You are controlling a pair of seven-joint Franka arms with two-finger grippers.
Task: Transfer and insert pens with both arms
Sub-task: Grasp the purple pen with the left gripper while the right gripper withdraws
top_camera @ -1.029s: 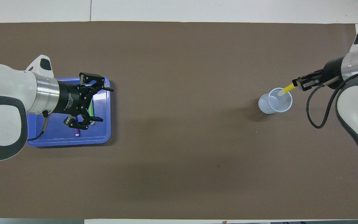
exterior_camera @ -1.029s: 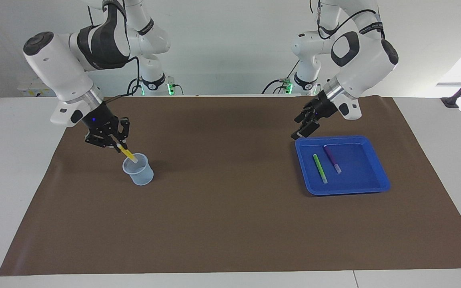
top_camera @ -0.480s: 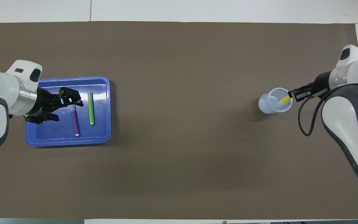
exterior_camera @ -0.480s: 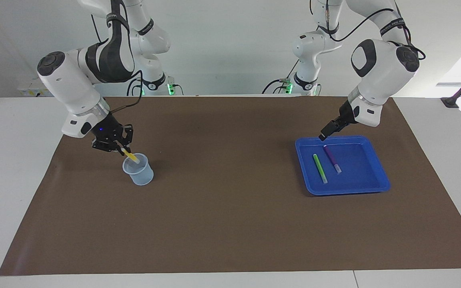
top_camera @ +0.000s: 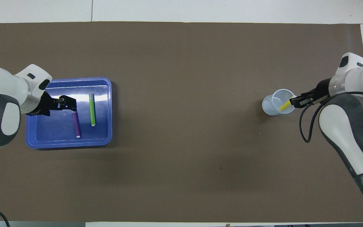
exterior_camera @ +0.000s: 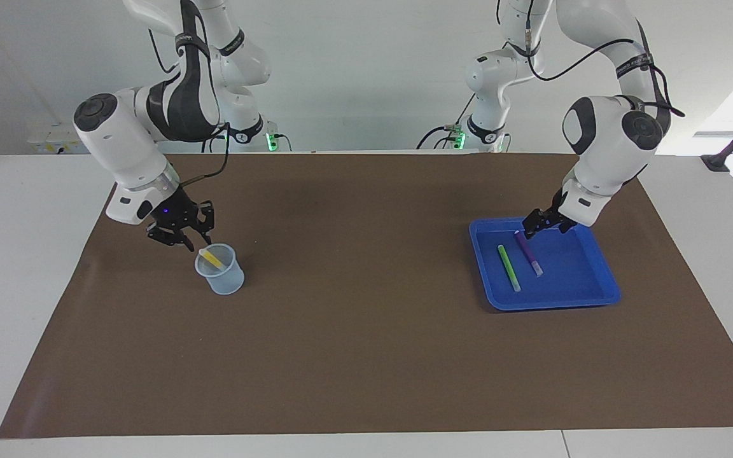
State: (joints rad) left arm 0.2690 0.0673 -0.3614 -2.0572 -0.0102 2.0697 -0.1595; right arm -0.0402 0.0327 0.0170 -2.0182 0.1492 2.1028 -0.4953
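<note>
**Facing view.** My right gripper hangs just above the rim of the clear cup, which stands toward the right arm's end of the worktop. The yellow pen is inside the cup, leaning on the rim with its upper end close to my fingertips. This gripper is partly open and opening, but I cannot tell whether it touches the pen.

My left gripper is low over the blue tray, near the tray edge closest to the robots. It is set wide and holds nothing. It sits over the nearer end of the purple pen. The green pen lies flat just beside the purple one, on the side toward the right arm's end.

**Overhead view.** The right gripper covers the cup rim at the yellow pen's upper end. The left gripper covers 1 end of the purple pen. The green pen runs parallel, apart from it. Both lie inside the tray. In all, 1 pen is inserted and 2 remain.

**Hazards, as I judge them.**
- If the right gripper lifts away before it lets go fully, it may drag the yellow pen out or tip the cup.
- A grasp this close to the purple pen's end may let the pen swing down once it is lifted.
- A descent that drifts sideways may nudge the green pen.
- A descent that goes too deep may jam my fingertips on the tray floor.
</note>
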